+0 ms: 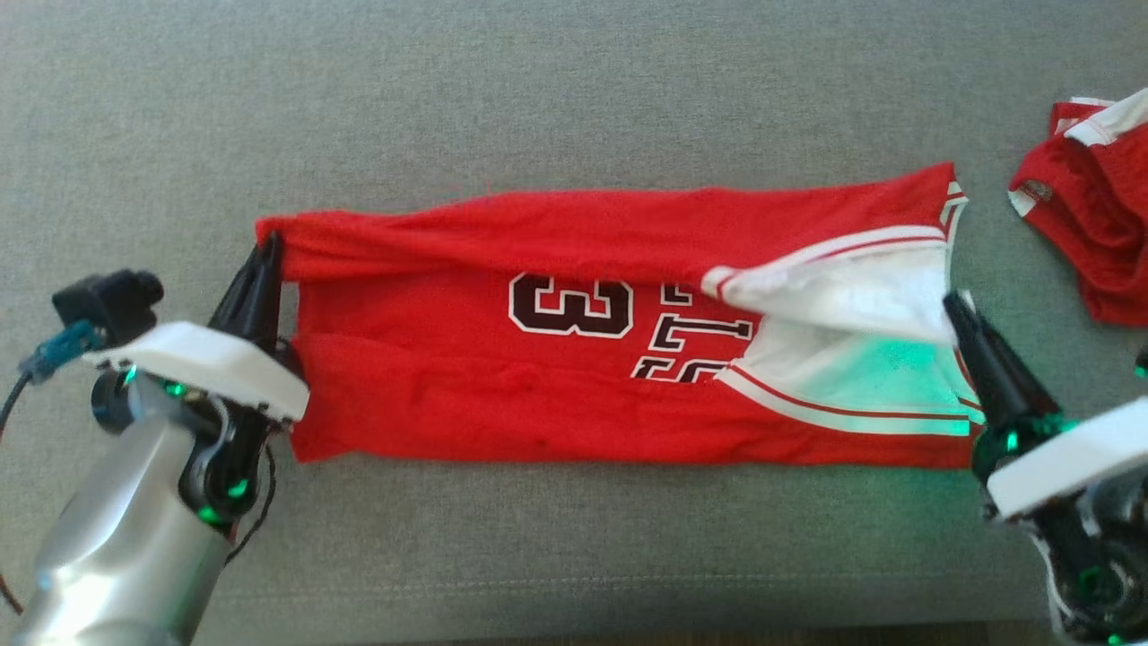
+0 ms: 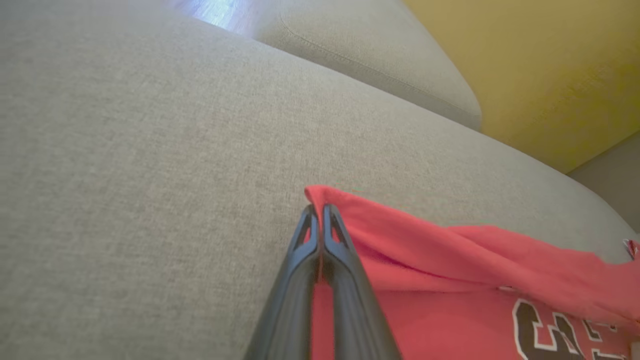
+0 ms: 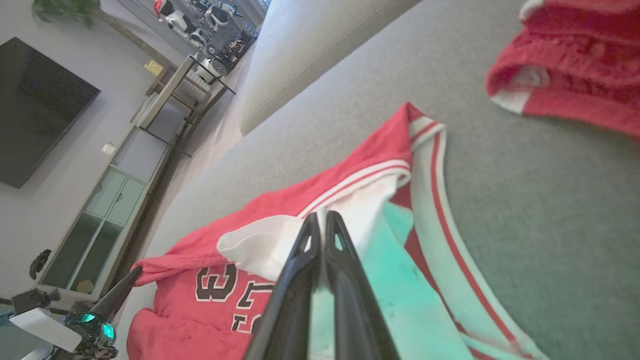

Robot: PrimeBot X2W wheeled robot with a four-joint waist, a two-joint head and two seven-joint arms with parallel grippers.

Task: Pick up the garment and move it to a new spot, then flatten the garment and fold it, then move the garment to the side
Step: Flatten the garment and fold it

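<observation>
Grey woven sofa cushion (image 1: 574,90) underneath it all, and stretched across it from left to right lies the red basketball jersey (image 1: 502,404), a long band with its far edge rolled over toward the middle. One white-edged black numeral 3 reads clearly at the centre, with blocky black letters just beside it, partly hidden by a white flap. At the jersey's right end the white lining is turned out, bordered by white trim with thin red stripes, and a green glow tints it.

Two claws are on the job, one at each end. The left claw (image 1: 267,247) has its dark fingers pressed together on the left tip of that rolled red edge, with red cloth showing between them in the left wrist view. The right claw (image 1: 952,309) is pinched shut on the white flap at the right end, which lifts toward its tip.

Two garments in total: a second red garment (image 1: 1090,215) with white trim sits crumpled at the cushion's right, apart from the jersey.

Beyond the sofa, the right wrist view catches one dark television (image 3: 35,110) on the wall and a low cabinet (image 3: 100,220) below it.
</observation>
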